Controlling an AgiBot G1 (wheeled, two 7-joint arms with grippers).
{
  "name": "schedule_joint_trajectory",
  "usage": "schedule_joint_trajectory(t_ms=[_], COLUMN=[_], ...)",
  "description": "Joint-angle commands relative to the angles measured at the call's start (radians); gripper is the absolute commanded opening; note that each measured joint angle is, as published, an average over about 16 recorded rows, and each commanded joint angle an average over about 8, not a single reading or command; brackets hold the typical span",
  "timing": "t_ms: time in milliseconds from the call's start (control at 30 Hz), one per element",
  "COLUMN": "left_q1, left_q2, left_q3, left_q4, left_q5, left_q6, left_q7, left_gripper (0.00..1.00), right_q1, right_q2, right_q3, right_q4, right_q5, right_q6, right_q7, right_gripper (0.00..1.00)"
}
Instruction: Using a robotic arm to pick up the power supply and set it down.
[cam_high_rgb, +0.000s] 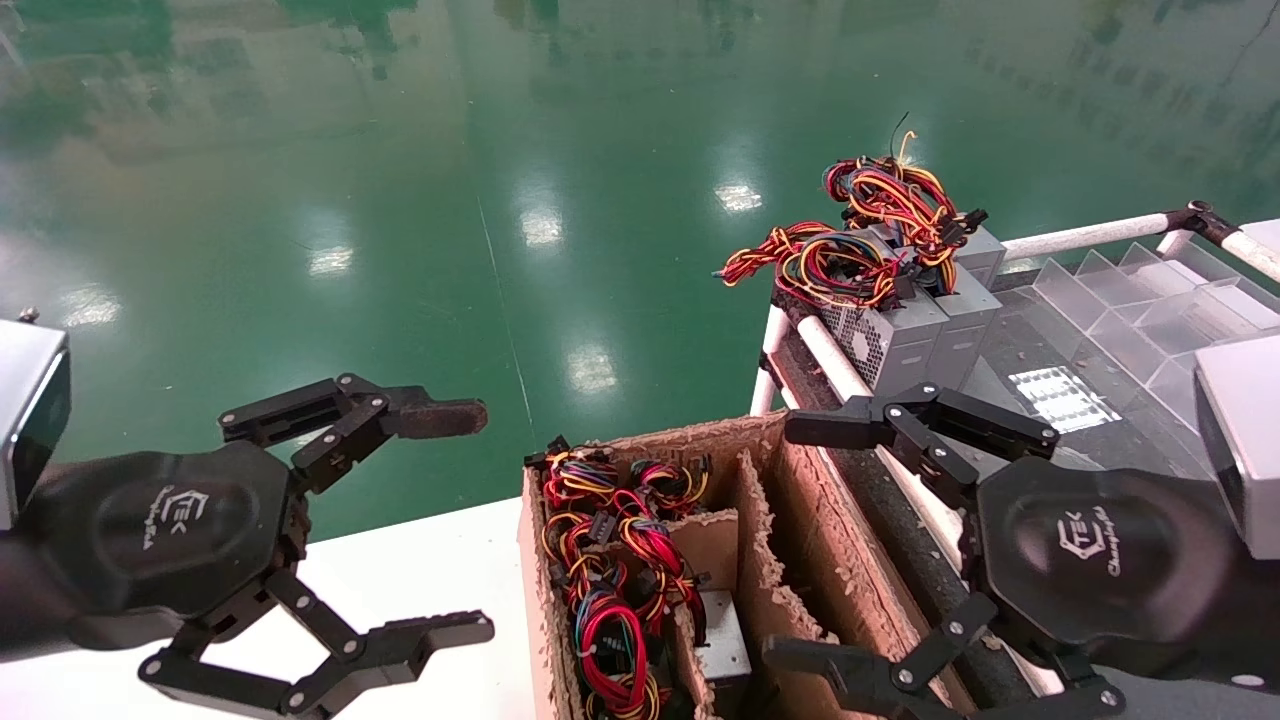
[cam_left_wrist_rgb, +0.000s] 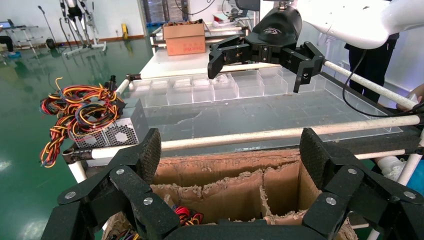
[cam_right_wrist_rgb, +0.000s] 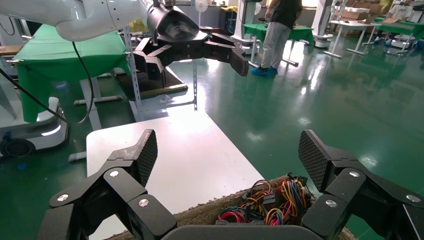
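Note:
A grey power supply sits low in the middle compartment of a torn cardboard carton. A mostly red wire bundle fills the compartment beside it. My right gripper, the robotic arm with the pale grey wrist block, hangs open above the carton's right half and holds nothing. It also shows far off in the left wrist view. My left gripper, with a brown worn pad, is open and empty left of the carton, above the white table.
Two grey boxes with yellow-orange wire bundles stand on a rack with white pipe rails behind the carton. A clear plastic divider tray lies on the rack's dark surface. Green floor surrounds the table.

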Motion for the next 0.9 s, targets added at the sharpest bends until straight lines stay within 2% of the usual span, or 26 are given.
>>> schedule_joint_trajectory(t_ms=[33,900], left_q1=[0.0,0.0], left_q2=[0.0,0.0], left_q3=[0.0,0.0], left_q4=[0.0,0.0], left_q5=[0.0,0.0], left_q6=[0.0,0.0], left_q7=[0.0,0.0], left_gripper=[1.0,1.0], right_q1=[0.0,0.0], right_q2=[0.0,0.0], right_q3=[0.0,0.0], right_q4=[0.0,0.0], right_q5=[0.0,0.0], right_q6=[0.0,0.0], right_q7=[0.0,0.0], right_gripper=[1.0,1.0])
